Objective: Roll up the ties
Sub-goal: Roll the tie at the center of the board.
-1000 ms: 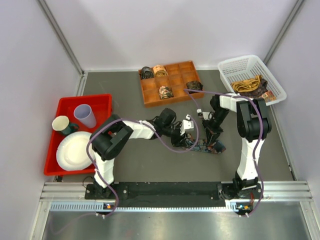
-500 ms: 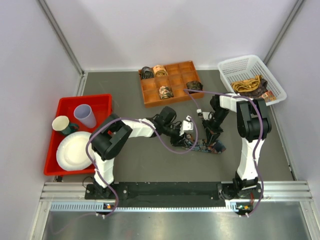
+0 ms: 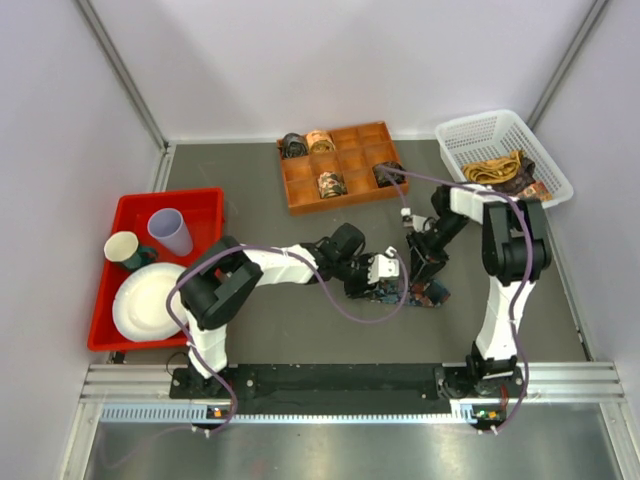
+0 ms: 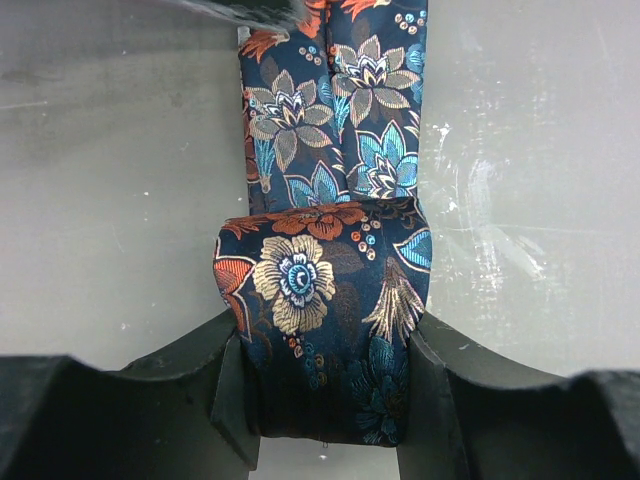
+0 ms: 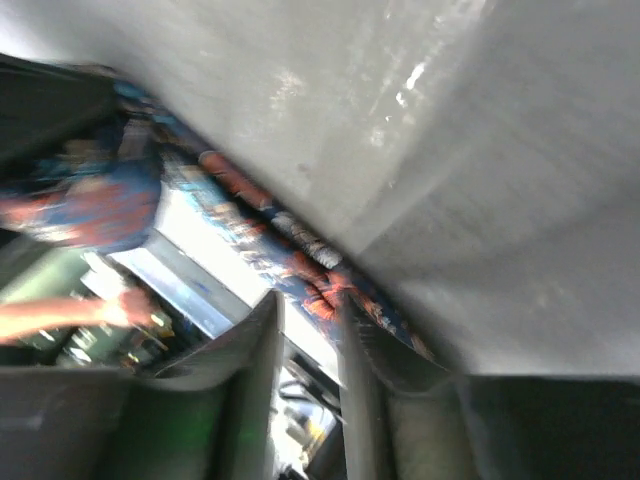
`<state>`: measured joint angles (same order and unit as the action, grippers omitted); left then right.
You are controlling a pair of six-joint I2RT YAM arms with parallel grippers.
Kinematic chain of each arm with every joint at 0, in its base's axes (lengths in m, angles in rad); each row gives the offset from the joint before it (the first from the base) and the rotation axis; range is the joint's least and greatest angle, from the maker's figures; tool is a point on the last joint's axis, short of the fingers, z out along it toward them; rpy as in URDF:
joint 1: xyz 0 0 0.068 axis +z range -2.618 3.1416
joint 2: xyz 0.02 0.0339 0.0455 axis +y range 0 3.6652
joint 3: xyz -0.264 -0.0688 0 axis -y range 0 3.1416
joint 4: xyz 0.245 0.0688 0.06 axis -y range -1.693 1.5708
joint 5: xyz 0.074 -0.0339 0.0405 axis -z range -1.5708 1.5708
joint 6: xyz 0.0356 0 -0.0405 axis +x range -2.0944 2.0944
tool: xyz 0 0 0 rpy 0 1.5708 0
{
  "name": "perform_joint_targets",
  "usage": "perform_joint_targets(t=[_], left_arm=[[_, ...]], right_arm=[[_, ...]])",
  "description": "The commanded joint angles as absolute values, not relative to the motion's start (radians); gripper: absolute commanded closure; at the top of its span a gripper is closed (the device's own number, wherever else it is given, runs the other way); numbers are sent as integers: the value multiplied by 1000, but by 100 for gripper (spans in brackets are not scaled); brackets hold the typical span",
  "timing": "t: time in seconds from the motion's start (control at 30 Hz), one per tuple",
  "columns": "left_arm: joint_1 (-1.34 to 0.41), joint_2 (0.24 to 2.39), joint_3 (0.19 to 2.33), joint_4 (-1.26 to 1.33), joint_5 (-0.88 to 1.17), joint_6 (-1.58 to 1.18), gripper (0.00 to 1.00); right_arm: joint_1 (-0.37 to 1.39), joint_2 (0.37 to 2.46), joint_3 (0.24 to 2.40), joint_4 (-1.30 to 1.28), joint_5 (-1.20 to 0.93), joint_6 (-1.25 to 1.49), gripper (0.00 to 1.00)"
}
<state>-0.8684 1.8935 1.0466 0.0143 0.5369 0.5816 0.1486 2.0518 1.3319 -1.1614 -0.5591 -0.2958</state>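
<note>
Floral tie (image 4: 330, 150) half-rolled on the counter (image 4: 100, 200)
The left gripper (image 4: 328, 392) clamps the rolled end; the right gripper (image 5: 308, 340) sits at the flat tail, too blurred to tell its state.

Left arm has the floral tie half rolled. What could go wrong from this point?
1. The left gripper clamps the rolled part of the tie only by its sides. The unrolled length lies flat, so slack could let the roll loosen.
2. The right gripper sits close beside the left one, so they might bump. Its blurred view hides whether it holds the tie.
3. The purple cable loops low near the tie and could snag it.
</note>
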Motion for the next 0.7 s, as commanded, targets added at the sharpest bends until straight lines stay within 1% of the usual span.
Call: perform_joint_targets(t=[0.0, 0.03, 0.07, 0.17, 0.27, 0.3, 0.5, 0.67], left_arm=[[-907, 1988, 1070, -273, 381, 601, 84], [-908, 1996, 1078, -287, 370, 606, 84], [-911, 2006, 1087, -296, 368, 607, 84], [-920, 2017, 1107, -324, 354, 620, 83], [-928, 2019, 1115, -342, 341, 635, 82], [-930, 2016, 1111, -339, 345, 641, 81], [-946, 2036, 1124, -360, 336, 660, 78], [-950, 2040, 1124, -359, 354, 661, 76]], right_arm=[[86, 1873, 1326, -1125, -820, -316, 59], [86, 1855, 1284, -1106, -856, -298, 57], [87, 1836, 1263, -1089, -935, -285, 52], [94, 1813, 1197, -1025, -1050, -230, 50], [112, 1825, 1143, -941, -1097, -164, 50], [127, 1833, 1132, -881, -1106, -149, 50], [187, 1865, 1083, -709, -1124, -55, 52], [222, 1894, 1062, -690, -1063, -67, 53]])
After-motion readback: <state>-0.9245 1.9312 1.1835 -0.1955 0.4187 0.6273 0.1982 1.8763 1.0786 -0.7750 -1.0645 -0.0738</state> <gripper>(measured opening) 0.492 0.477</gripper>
